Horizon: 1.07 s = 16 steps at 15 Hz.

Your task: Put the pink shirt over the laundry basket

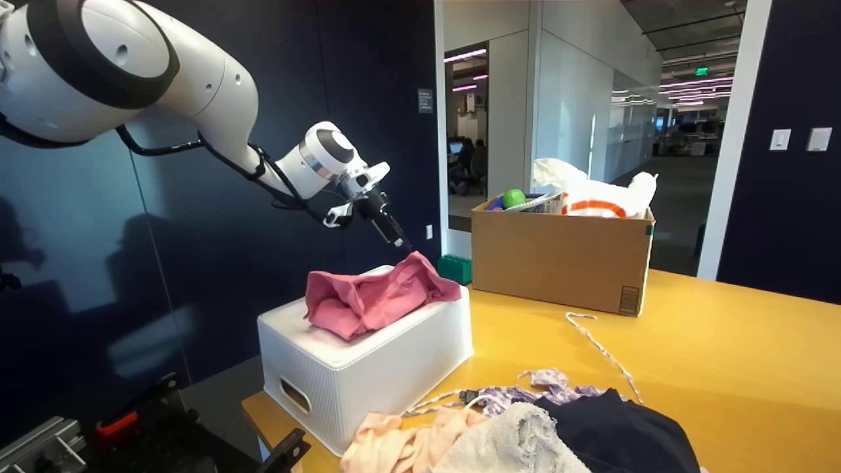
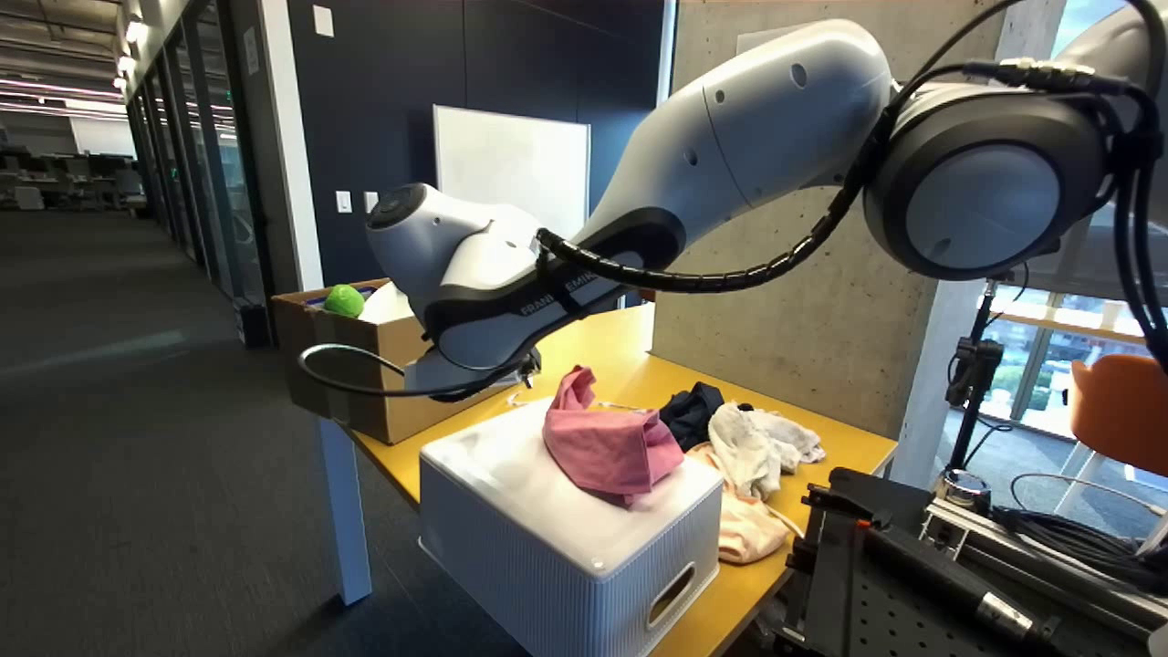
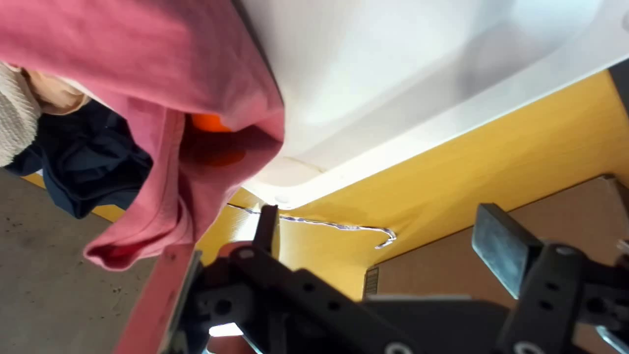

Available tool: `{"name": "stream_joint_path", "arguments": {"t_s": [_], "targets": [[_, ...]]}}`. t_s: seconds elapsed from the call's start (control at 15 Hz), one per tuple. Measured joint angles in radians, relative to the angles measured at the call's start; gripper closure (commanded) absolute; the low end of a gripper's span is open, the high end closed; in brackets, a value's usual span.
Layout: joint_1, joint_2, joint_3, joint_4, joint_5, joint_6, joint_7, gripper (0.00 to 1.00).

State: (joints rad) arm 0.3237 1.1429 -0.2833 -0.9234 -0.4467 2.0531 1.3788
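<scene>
- The pink shirt (image 1: 387, 302) lies bunched on top of the white laundry basket (image 1: 407, 368), with folds standing up; both exterior views show it there.
- The basket stands on the yellow counter (image 1: 723, 348), a flat, closed face upward and an oval handle hole in its end.
- In an exterior view the tool (image 1: 404, 245) slants down to the shirt's highest fold, very close to it; whether they touch I cannot tell.
- The tool is released: in the wrist view its two fingers stand wide apart.
- Beside the basket, clothes lie heaped: a peach cloth (image 1: 394, 443), a pale grey cloth (image 1: 516, 443) and a navy cloth (image 1: 624, 427).
- A braided cord (image 1: 606, 353) lies on the counter, running from near the navy cloth toward a cardboard box (image 1: 558, 263).
- The box holds a white bag (image 1: 611, 194) and a round green thing (image 1: 514, 198), both showing above its rim.
</scene>
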Motion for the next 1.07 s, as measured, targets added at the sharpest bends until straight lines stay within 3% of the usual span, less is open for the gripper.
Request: {"name": "stream_joint_path", "arguments": {"t_s": [0.27,0.8,1.07], "targets": [[0.047,-0.050,-0.010,-0.153,-0.042,0.112,0.047,0.00],[0.052,-0.074,-0.014,-0.188,-0.042,0.125,0.050,0.00],[0.110,-0.153,-0.018,-0.277,-0.071,0.124,0.064,0.00]]}}
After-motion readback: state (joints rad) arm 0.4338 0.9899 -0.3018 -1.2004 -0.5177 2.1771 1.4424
